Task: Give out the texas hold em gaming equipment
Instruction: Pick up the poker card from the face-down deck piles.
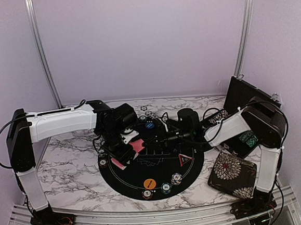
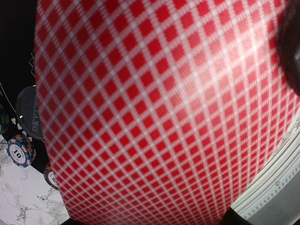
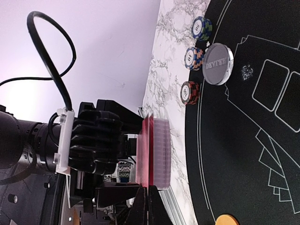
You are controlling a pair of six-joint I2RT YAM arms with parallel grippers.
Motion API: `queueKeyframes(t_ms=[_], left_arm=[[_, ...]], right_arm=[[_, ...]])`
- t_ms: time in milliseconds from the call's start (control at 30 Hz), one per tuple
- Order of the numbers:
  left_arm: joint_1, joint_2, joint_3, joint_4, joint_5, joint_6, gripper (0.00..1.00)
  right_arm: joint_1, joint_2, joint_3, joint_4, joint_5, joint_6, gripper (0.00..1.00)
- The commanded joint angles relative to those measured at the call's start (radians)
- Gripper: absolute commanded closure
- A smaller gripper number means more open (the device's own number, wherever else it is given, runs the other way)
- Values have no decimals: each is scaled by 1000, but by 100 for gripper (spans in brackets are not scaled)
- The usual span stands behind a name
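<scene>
My left gripper (image 1: 126, 147) is shut on a deck of pink-red-backed playing cards (image 1: 138, 146) and holds it above the left of the round black mat (image 1: 144, 170). A red checked card back (image 2: 159, 112) fills the left wrist view and hides those jaws. My right gripper (image 1: 151, 140) reaches in from the right. In the right wrist view its fingertips (image 3: 151, 199) are pinched shut on the edge of one card (image 3: 148, 150) at the face of the deck (image 3: 161, 152). An orange disc (image 1: 150, 184), a blue disc (image 1: 149, 125), a red-edged triangle (image 1: 184, 159) and chip stacks (image 1: 166, 187) lie on the mat.
A floral pouch (image 1: 232, 175) lies at the right front and a black case (image 1: 243, 97) stands behind the right arm. More chips (image 3: 193, 57) and a silver-rimmed black disc (image 3: 218, 70) sit at the mat's edge.
</scene>
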Motion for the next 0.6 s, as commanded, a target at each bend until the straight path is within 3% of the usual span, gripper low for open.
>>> queueKeyframes(t_ms=[0,567], left_arm=[[5,-50,-9,0,-3,6,53],[18,-51,-3,0,-12,2,53]], right_arm=[[-16,-25,-12,70,-19,33,100],[-102,-124,-88,66,-51,32,100]])
